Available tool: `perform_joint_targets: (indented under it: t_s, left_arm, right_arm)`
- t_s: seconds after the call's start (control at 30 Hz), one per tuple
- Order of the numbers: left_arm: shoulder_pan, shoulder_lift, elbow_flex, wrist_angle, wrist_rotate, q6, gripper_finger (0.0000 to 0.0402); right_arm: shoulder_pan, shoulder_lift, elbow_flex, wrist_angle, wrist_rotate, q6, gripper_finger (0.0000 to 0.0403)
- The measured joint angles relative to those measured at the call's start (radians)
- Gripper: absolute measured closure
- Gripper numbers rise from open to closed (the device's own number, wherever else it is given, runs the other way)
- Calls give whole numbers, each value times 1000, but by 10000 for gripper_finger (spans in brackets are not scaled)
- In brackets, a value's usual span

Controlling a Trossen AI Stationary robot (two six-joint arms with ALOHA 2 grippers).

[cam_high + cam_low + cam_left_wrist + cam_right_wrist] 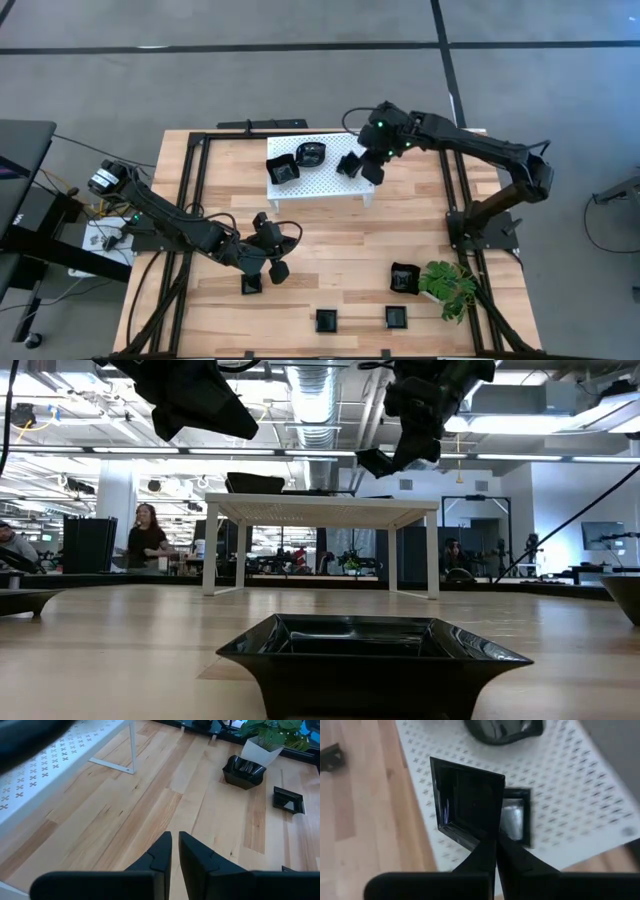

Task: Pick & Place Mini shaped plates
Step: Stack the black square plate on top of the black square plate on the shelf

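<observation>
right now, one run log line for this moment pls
right gripper: shut on square black plate, held over white rack | left gripper: empty, above table | three plates on rack | plates left on table

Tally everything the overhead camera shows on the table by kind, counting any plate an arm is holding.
Black plates: 8 (3 on the rack, 4 on the table, 1 in the right gripper)
White rack: 1
Green plant: 1
Total: 10
</observation>
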Motion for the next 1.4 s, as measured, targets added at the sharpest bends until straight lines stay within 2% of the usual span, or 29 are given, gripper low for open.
perform_joint_targets:
  t_s: [0.1,0.23,0.3,0.7,1.03,1.4]
  left_arm:
    - [0,0,0,0,0,0,366]
    - [0,0,0,0,0,0,366]
    - [0,0,0,0,0,0,366]
    - [0,0,0,0,-8,-2,366]
    - [0,0,0,1,-11,-2,366]
    - [0,0,0,0,-11,-2,366]
  right_arm:
    - [-17,5,14,-3,-2,-105,402]
    - [-26,6,14,-82,-16,-345,402]
    - [-25,6,13,-94,-17,-397,402]
    - [-38,8,13,-49,-28,-390,403]
    - [-37,8,13,-42,-25,-222,403]
    - [10,9,-36,27,8,-219,403]
